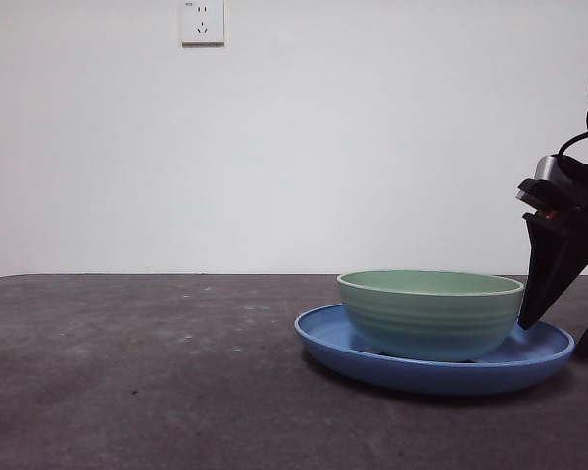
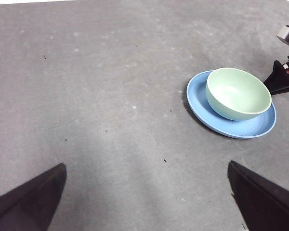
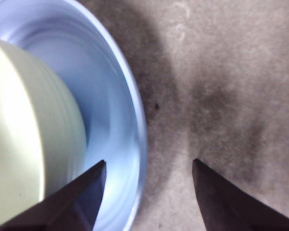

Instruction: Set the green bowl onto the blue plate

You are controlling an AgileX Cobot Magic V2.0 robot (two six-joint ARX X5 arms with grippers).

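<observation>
The green bowl (image 1: 429, 313) sits upright inside the blue plate (image 1: 333, 343) on the table, right of centre. My right gripper (image 1: 551, 340) is open and empty at the plate's right edge, close to the bowl's wall but apart from it. In the right wrist view the right gripper (image 3: 149, 161) has one jaw over the plate (image 3: 111, 106) beside the bowl (image 3: 24, 134) and the other jaw over bare table. My left gripper (image 2: 146, 165) is open and empty, high above the table, well away from the bowl (image 2: 238, 93) and plate (image 2: 197, 98).
The table (image 1: 127, 372) is dark grey and speckled. A white wall with a socket (image 1: 202, 20) stands behind it. The right gripper (image 2: 279, 84) also shows in the left wrist view beside the plate.
</observation>
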